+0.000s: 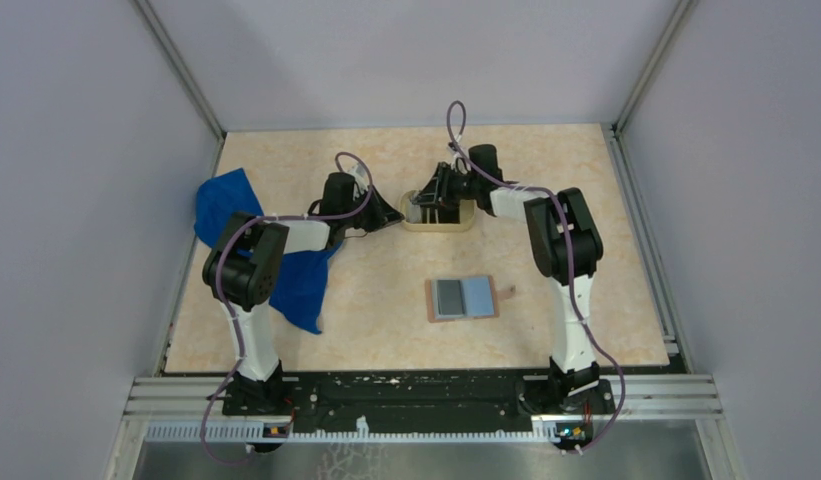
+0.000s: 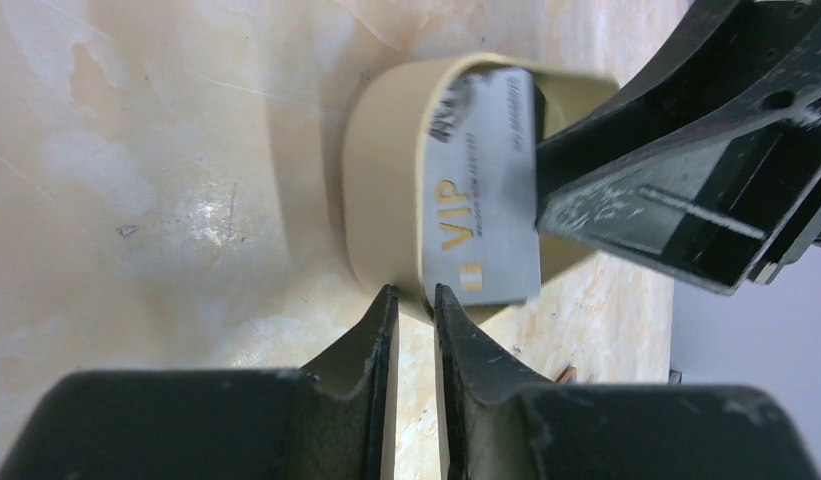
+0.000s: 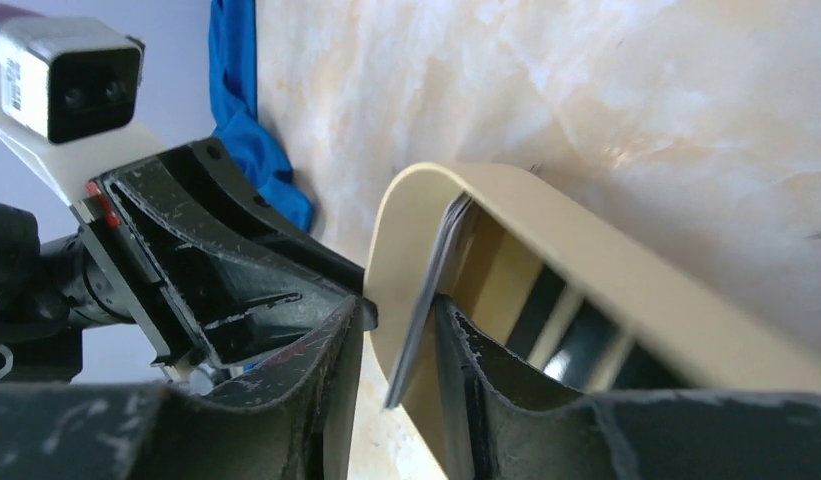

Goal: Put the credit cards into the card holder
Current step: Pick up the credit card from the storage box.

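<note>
A light grey card (image 2: 486, 200) printed "VIP" stands on edge inside the oval tan tray (image 1: 456, 224), leaning against its left end. The right wrist view shows this card (image 3: 431, 290) edge-on between the fingers of my right gripper (image 3: 398, 320). It rests against the right finger, with a gap to the left one, so the jaws are open. A dark glossy shape (image 3: 576, 345) on the tray floor may be the black card. My left gripper (image 2: 414, 295) pinches the tray's rim (image 2: 381, 190) at its near end. The card holder (image 1: 463, 297) lies open on the table, grey-blue face up, apart from both grippers.
A blue cloth (image 1: 291, 275) is draped under and behind the left arm at the table's left side. A small brown tab (image 1: 507, 292) sticks out beside the card holder. Both grippers crowd the tray's left end, their fingers almost touching.
</note>
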Controlling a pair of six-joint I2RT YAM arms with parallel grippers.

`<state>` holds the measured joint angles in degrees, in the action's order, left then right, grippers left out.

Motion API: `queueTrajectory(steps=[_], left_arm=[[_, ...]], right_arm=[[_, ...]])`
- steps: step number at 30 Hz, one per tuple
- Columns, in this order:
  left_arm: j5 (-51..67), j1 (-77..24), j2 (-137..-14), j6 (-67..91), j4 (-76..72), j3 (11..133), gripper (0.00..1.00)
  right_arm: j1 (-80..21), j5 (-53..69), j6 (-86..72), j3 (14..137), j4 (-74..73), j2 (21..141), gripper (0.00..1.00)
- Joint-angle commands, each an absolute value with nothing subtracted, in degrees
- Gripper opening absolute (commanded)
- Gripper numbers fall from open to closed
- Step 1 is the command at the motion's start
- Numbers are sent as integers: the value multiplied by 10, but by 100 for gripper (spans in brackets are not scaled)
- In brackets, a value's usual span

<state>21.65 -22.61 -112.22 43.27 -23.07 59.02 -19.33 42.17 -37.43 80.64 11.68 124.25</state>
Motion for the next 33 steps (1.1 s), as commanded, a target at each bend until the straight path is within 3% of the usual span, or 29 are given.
queueTrajectory(steps=[1,14,27,33], left_arm=[[233,-236,-1128,424,-249,593,21],[236,-236,-1128,422,-251,593,22],[299,-236,-1141,411,-270,603,23],[322,-236,-1142,407,-287,601,24]], right_arm=[[-217,471,-381,811,117,1224,32],[-217,331,-276,841,-19,1216,40],[-217,372,-300,827,13,1202,64],[-217,372,-296,829,4,1201,64]])
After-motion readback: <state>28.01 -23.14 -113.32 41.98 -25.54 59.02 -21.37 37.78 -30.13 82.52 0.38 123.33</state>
